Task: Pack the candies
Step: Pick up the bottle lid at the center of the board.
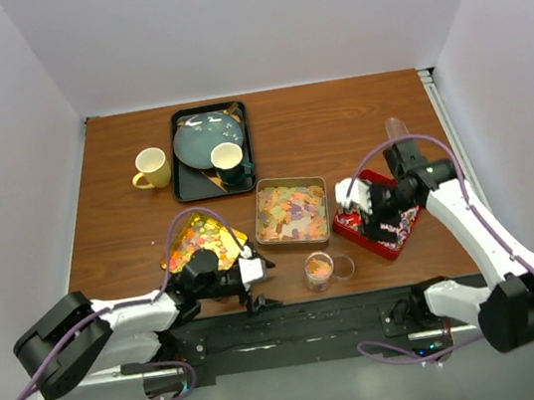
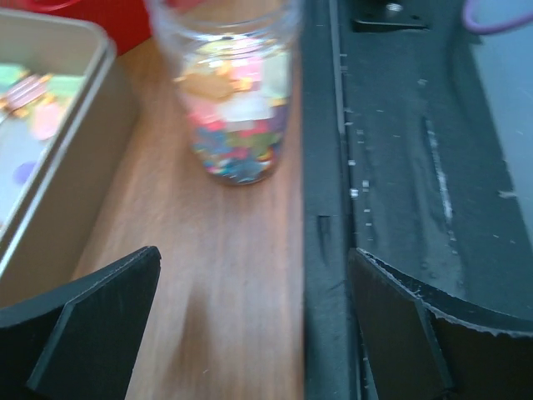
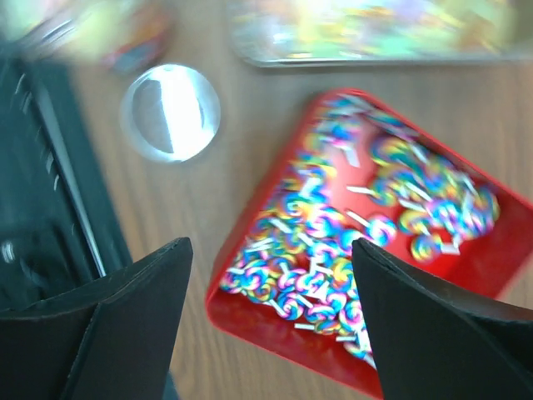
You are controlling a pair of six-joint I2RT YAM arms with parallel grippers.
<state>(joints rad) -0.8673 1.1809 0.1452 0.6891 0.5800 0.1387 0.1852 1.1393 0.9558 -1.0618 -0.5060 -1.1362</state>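
Observation:
The candies lie in four containers. Rainbow swirl pieces on white sticks (image 3: 333,250) fill a red tray (image 1: 370,242). A silver tin (image 1: 292,210) holds pastel ones, and bright ones sit on a gold tray (image 1: 203,242). A clear jar (image 1: 319,271) partly filled with mixed candies stands near the table's front edge, its lid (image 1: 342,266) lying beside it. My right gripper (image 3: 271,283) hovers open over the red tray's (image 3: 275,333) near corner, nothing between its fingers. My left gripper (image 2: 254,317) is low and open, empty, with the jar (image 2: 237,100) a short way ahead of it.
A dark tray (image 1: 183,177) at the back holds a teal plate (image 1: 206,139) and a cup (image 1: 229,159). A yellow mug (image 1: 151,168) stands left of it. The black base rail (image 2: 400,167) runs along my left gripper's right side. The tin's wall (image 2: 75,158) is to its left.

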